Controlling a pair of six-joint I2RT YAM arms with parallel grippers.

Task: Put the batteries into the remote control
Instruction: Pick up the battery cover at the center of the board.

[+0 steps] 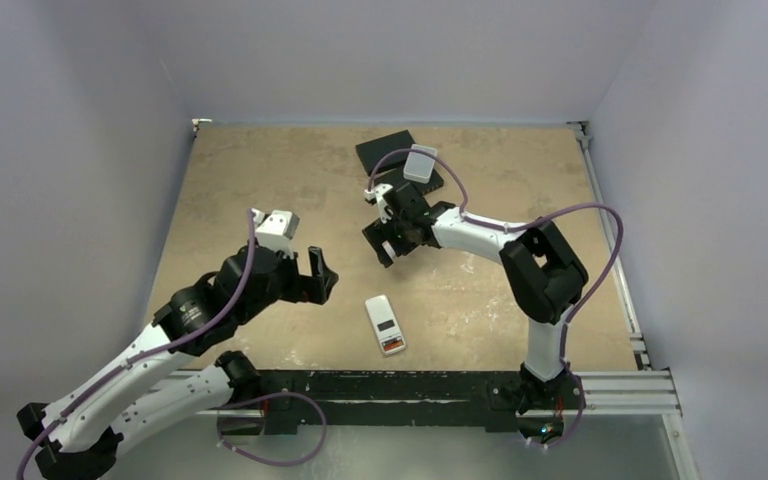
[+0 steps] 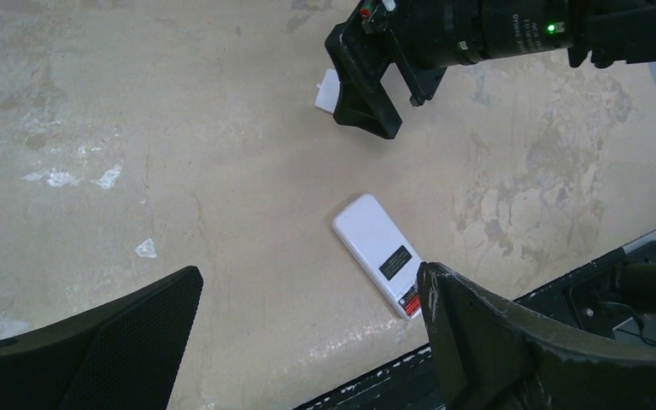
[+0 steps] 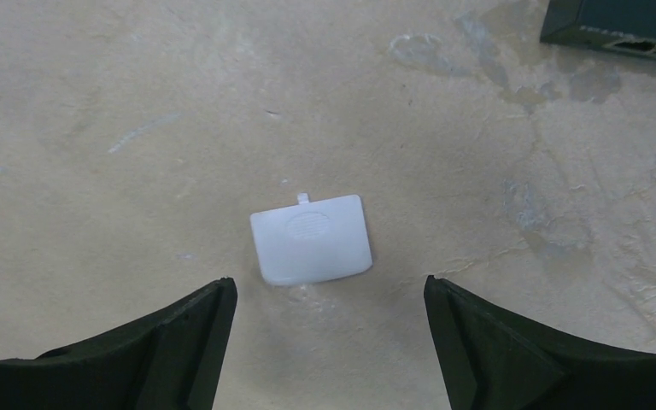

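The remote control (image 1: 386, 325) lies flat on the table near the front edge, white back up, with a dark rectangle (image 2: 395, 260) on it. At its near end is a red and dark patch (image 2: 410, 300), partly behind my left finger. I cannot make out the batteries in any view. My left gripper (image 1: 315, 275) (image 2: 309, 273) hovers open to the left of the remote, nothing between its fingers. My right gripper (image 1: 385, 240) (image 3: 329, 282) is open low over the table. A small white cover plate with a tab (image 3: 311, 238) (image 2: 328, 90) lies just ahead of its fingertips, untouched.
Two flat black boxes (image 1: 385, 150) sit at the back of the table, with a pale grey rounded box (image 1: 421, 162) on them. One black box corner (image 3: 619, 21) shows beyond the right gripper. A black rail (image 1: 440, 385) runs along the front edge.
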